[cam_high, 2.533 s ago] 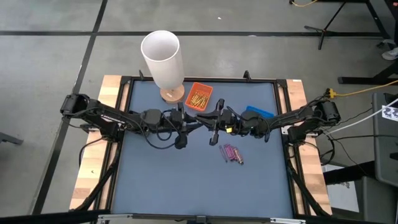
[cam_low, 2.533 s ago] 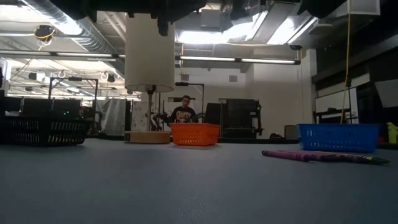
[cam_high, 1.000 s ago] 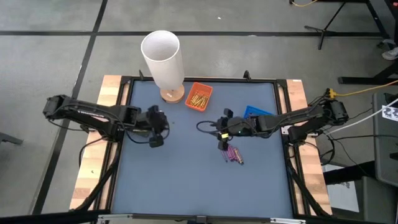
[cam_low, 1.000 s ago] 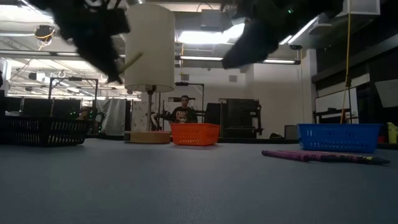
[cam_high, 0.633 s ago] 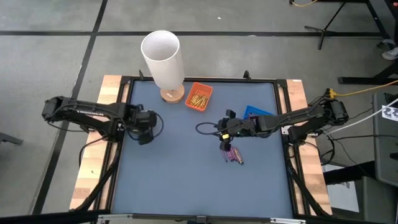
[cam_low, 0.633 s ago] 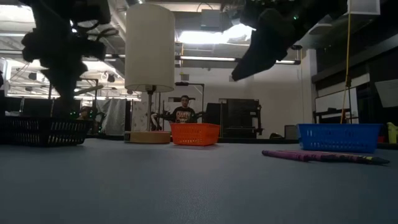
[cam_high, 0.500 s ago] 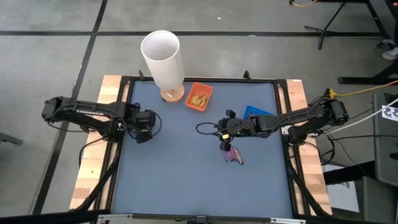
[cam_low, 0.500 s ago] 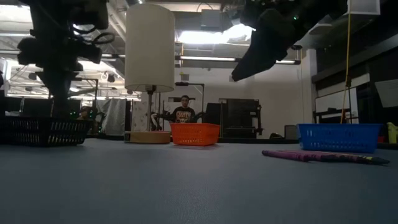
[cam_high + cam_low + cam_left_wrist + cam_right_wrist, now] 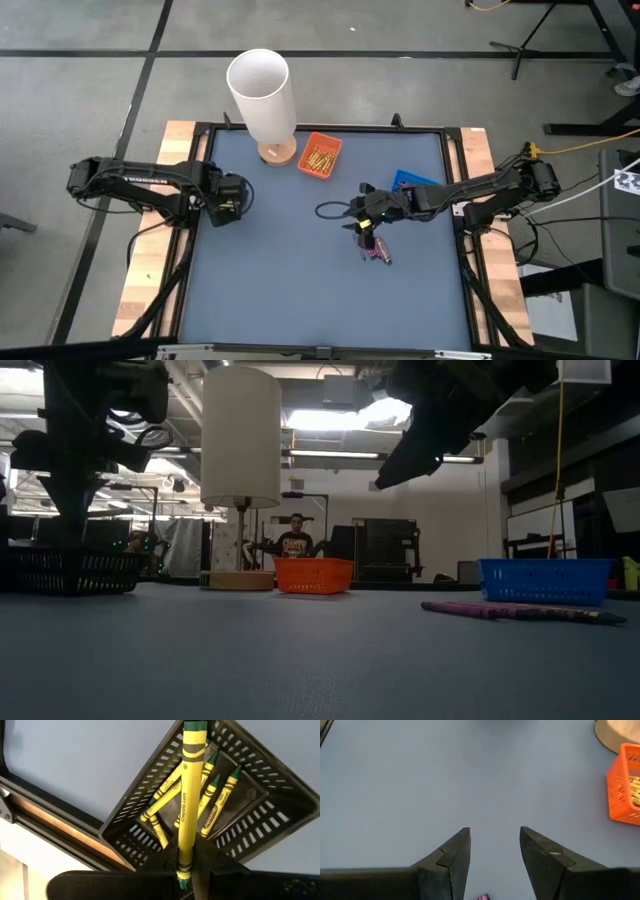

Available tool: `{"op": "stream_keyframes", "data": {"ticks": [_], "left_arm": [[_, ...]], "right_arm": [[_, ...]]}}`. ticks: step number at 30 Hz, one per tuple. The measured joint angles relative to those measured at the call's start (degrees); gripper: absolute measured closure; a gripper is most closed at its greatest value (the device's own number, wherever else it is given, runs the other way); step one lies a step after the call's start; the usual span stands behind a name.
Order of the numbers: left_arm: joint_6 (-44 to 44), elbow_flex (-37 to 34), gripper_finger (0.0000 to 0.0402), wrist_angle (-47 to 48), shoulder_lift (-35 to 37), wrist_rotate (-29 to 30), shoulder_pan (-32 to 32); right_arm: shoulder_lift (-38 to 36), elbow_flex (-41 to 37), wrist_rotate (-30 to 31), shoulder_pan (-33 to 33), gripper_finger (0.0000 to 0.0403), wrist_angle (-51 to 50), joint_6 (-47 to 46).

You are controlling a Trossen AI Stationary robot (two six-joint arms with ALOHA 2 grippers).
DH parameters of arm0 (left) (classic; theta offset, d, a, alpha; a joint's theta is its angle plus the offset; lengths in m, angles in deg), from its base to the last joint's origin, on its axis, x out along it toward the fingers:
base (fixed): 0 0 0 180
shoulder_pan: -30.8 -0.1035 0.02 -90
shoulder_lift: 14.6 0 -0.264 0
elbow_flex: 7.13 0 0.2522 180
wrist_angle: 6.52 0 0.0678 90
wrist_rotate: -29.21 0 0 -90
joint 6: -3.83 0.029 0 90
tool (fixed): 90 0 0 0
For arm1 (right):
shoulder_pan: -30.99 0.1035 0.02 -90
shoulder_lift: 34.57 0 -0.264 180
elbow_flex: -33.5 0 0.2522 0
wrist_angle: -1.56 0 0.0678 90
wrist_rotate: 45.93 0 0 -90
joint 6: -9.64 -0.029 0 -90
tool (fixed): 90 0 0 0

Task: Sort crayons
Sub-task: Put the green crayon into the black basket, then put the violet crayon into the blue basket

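Dropping step | left tool (image 9: 186, 870) clamped on yellow crayon (image 9: 189, 795) above black basket (image 9: 260, 785) at nine o'clock; release next | right tool (image 9: 494, 851) apart over purple crayons (image 9: 377, 254)

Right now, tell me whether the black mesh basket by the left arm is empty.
Not empty. The black mesh basket holds several yellow crayons; the left gripper holds another yellow crayon above it.

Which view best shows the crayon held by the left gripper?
The left wrist view: the yellow crayon fills the frame, pinched in the left gripper above the black basket that holds more yellow crayons. The high view shows only the gripper at the table's left edge; the low view shows the basket, the crayon indistinct.
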Motion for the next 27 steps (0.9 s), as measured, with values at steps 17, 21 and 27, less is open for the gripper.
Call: {"op": "stream_keyframes", "data": {"ticks": [17,21,27], "left_arm": [[-2.5,0.0,0.0303,0.1,0.0,-0.2,-1.4],[-4.8,0.0,0.0283,0.1,0.0,-0.2,-1.4],[-5.9,0.0,0.0258,-0.3,0.0,-0.2,-1.4]], "right_arm": [[0.0,0.0,-0.3,0.0,0.0233,-6.3,-8.2],[0.0,0.0,-0.3,0.1,0.0233,-10.5,-14.1],[0.0,0.0,-0.2,0.8,0.0233,-17.5,-22.9]]}}
